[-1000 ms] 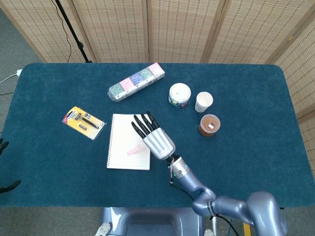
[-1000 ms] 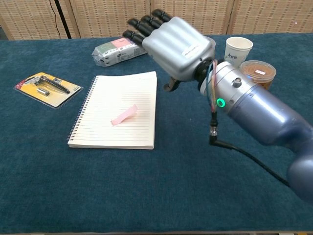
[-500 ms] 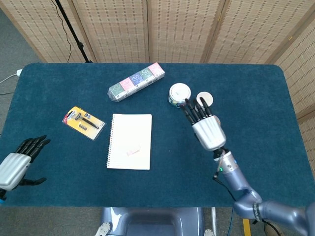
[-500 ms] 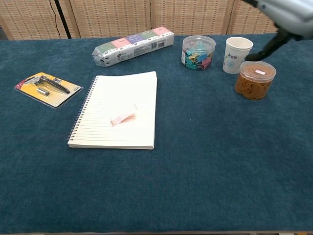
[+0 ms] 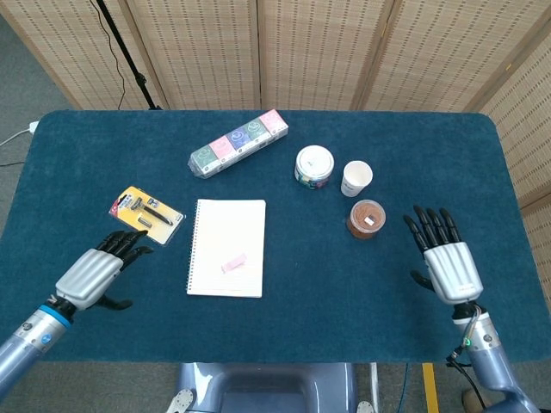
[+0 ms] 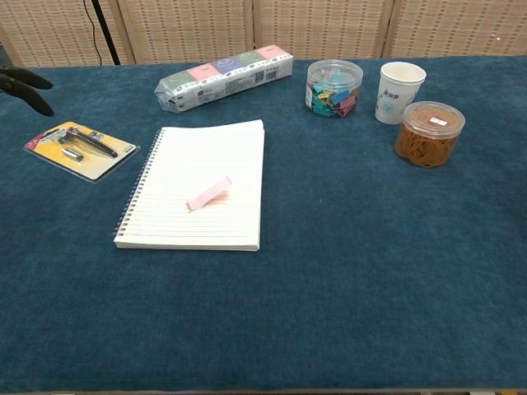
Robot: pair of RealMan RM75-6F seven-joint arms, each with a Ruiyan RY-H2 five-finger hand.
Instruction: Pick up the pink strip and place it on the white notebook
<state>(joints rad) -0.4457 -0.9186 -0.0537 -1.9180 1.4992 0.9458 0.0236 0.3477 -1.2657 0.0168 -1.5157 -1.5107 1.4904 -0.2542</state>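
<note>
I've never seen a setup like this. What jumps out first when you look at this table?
Two silvery robot hands with dark fingers hover at the near edge of the blue table, the left hand beside a yellow tool pack and the right hand on the opposite side, both empty. Between them lies a white notebook with a small pink strip resting on its lined page.

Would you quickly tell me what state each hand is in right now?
Left hand: open, holding nothing.
Right hand: open, holding nothing.
</note>
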